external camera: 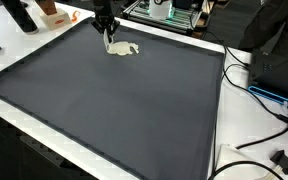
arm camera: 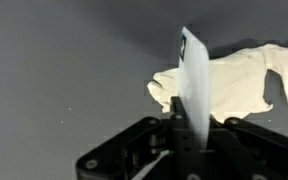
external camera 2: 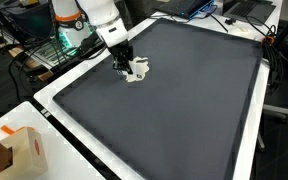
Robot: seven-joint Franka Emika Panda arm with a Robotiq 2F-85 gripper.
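We pinch only a thin white card (arm camera: 234,85) in our gripper (external camera 2: 125,68), so it may slip out.

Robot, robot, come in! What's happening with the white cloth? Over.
Gripper low over the dark mat, jaws unclear. White cloth lies crumpled right beside it. Nothing else near them on the mat. Over.

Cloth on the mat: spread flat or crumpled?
Crumpled: the cloth lies bunched, with uneven folds and a ragged outline, on the dark mat.
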